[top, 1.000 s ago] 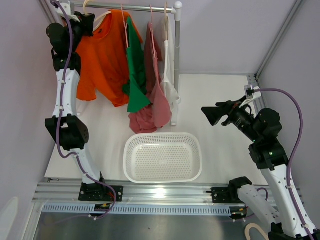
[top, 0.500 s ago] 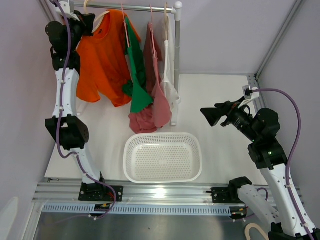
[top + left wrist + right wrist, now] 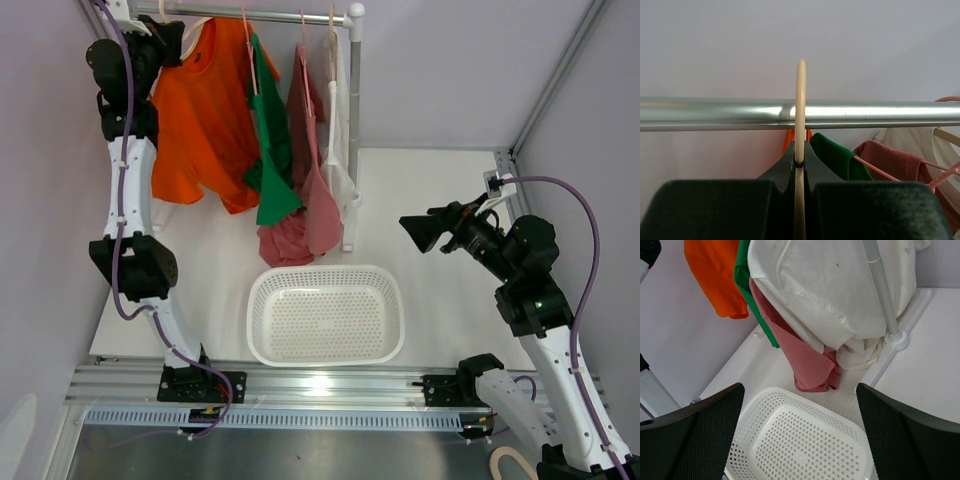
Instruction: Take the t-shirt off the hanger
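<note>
In the left wrist view, the hanger goes down between the pinched tips of the left pincer, and stays in sight down to the bottom edge. The orange t-shirt shows only as a tiny strip under the rail. The white shirt is cut off at the right edge. In the right wrist view, the basket runs off the bottom edge, and both shirts run off the top edge.

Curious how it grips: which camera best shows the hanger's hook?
Left wrist: the hook, pinched by the left end effector, crosses the rail. The top view shows it tiny; the right wrist misses it.
</note>
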### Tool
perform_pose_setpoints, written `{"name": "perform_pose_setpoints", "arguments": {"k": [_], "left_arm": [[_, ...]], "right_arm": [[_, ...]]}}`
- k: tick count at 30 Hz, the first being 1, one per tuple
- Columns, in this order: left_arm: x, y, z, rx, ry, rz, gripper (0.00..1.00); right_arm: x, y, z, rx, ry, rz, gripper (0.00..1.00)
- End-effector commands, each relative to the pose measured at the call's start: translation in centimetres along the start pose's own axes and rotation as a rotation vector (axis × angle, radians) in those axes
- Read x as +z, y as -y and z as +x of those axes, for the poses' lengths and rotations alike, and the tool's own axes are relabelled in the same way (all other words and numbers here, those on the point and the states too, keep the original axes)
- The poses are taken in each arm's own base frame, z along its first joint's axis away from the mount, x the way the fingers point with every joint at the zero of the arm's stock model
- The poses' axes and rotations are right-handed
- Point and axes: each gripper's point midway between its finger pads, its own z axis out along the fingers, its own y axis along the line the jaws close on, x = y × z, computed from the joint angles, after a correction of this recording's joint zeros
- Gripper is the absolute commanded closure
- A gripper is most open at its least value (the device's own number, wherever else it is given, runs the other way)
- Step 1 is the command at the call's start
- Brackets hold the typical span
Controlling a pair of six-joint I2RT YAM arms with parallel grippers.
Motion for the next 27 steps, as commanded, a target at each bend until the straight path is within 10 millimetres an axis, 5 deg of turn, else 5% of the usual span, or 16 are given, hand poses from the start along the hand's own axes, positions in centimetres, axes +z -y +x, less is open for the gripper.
{"name": "perform_pose_setpoints", "arguments": {"k": [1, 12, 14, 15, 17, 18, 22, 27], "left_arm": [[-2.3, 1.8, -9.7, 0.052, 0.188, -0.043, 0.99], [-4.1, 2.9, -10.6, 0.008, 0.155, -0.111, 0.99], [-4.3, 3.0, -8.9, -0.009, 0.118, -0.139, 0.99], [-5.0, 3.8, -9.9, -0.004, 0.135, -0.137, 0.99], [-5.3, 4.0, -5.5, -0.026, 0.049, -0.159, 0.99], [-6.4, 3.8, -7.0, -0.023, 0.088, -0.225, 0.99], [-8.8, 5.2, -5.1, -0.024, 0.103, -0.336, 0.99], [-10.8, 6.6, -5.4, 0.044, 0.09, -0.403, 0.99]], "right_arm": [[0.1, -0.7, -0.3, -0.002, 0.01, -0.033, 0.01], [-0.1, -1.0, 0.0, 0.004, -0.001, -0.047, 0.01], [-0.1, -0.9, 0.2, 0.007, -0.003, -0.046, 0.01], [0.0, -0.9, 0.3, 0.01, -0.005, -0.047, 0.01], [0.3, -1.1, 0.4, 0.019, -0.016, -0.06, 0.0], [0.4, -1.1, 0.4, 0.02, -0.023, -0.065, 0.01], [1.6, -1.9, 0.9, 0.025, -0.07, -0.115, 0.01], [3.9, -4.8, 2.6, 0.006, -0.147, -0.224, 0.0]]}}
